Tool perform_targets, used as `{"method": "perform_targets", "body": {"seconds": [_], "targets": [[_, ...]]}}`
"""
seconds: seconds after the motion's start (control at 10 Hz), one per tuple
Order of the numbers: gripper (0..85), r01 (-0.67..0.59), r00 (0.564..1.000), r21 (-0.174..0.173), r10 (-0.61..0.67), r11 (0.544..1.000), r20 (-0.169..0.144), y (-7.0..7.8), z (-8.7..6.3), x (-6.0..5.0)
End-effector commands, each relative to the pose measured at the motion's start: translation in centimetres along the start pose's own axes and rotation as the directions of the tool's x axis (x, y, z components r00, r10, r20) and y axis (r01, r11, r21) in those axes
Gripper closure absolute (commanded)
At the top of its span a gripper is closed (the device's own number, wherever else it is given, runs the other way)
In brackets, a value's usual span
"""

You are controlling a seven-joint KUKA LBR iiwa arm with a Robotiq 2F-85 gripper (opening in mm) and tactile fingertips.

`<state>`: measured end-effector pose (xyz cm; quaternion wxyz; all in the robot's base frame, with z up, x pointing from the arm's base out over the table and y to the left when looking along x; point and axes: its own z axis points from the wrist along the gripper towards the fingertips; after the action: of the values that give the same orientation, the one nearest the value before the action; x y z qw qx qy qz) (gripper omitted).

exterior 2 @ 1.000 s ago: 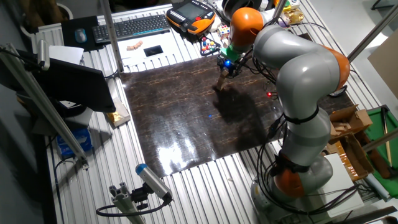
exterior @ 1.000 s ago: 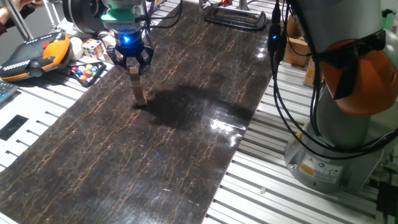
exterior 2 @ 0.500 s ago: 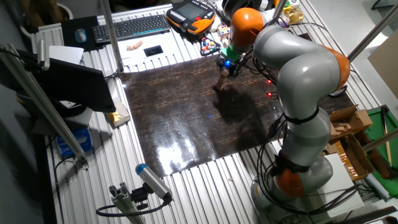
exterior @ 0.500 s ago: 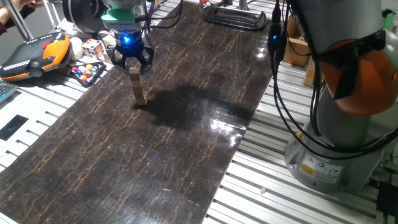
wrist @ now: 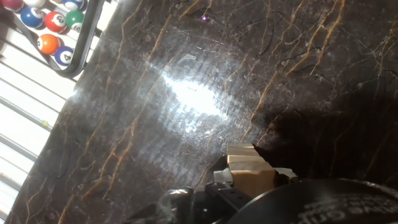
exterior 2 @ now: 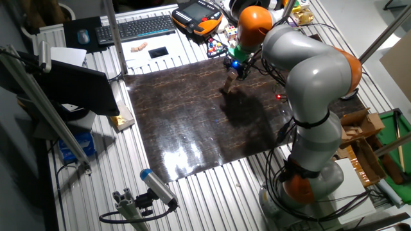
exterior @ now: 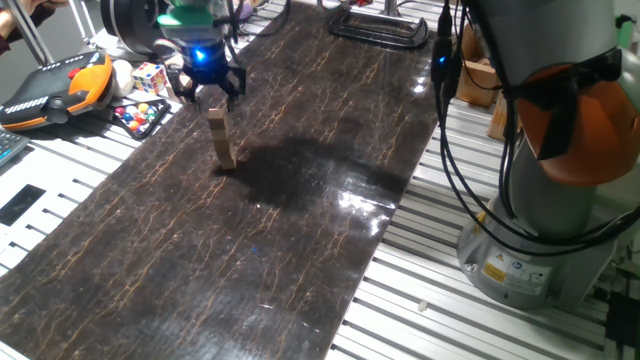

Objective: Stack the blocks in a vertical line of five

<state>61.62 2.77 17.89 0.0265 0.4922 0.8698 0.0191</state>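
Hand view, near edge at 6 o'clock: dark gripper housing, and just above it the top of the stack of blocks (wrist: 250, 171), tan wood, edges slightly offset. Beyond it, dark marble-patterned mat (wrist: 186, 93) with a bright glare patch. At 11 o'clock, far corner, billiard balls (wrist: 53, 25) in a black triangular rack.

One fixed view: stack of blocks (exterior: 223, 139) stands upright on the mat (exterior: 300, 200), left of centre, leaning a bit; exact block count hard to read, about 4 or 5. Gripper (exterior: 207, 88) sits directly above the stack at 12 o'clock, blue light lit, fingers spread, the top block still between them, small gap at its sides: jaws released. At 10 o'clock from the stack, off the mat, a Rubik's cube (exterior: 149, 76) and an orange-black teach pendant (exterior: 60, 88).

The other fixed view: stack (exterior 2: 229, 83) near the far edge of the mat (exterior 2: 192, 122), gripper (exterior 2: 236, 65) just above it, grey-orange arm (exterior 2: 308, 77) arching in from 3 o'clock. Keyboard (exterior 2: 135, 27) further back at 11 o'clock.
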Motion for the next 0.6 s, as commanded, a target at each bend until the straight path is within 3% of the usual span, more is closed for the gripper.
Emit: {"method": "perform_targets", "body": {"seconds": [0.0, 0.2, 0.5], "targets": [[30.7, 0.014, 1.0, 0.008, -0.014, 1.0, 0.001, 0.0, -0.8, 0.0], [44.7, 0.053, 0.999, 0.018, -0.053, 0.998, -0.006, -0.1, -2.6, 0.0], [78.3, 0.133, 0.991, 0.027, -0.132, 0.991, -0.03, 0.0, -4.5, 0.2]]}}
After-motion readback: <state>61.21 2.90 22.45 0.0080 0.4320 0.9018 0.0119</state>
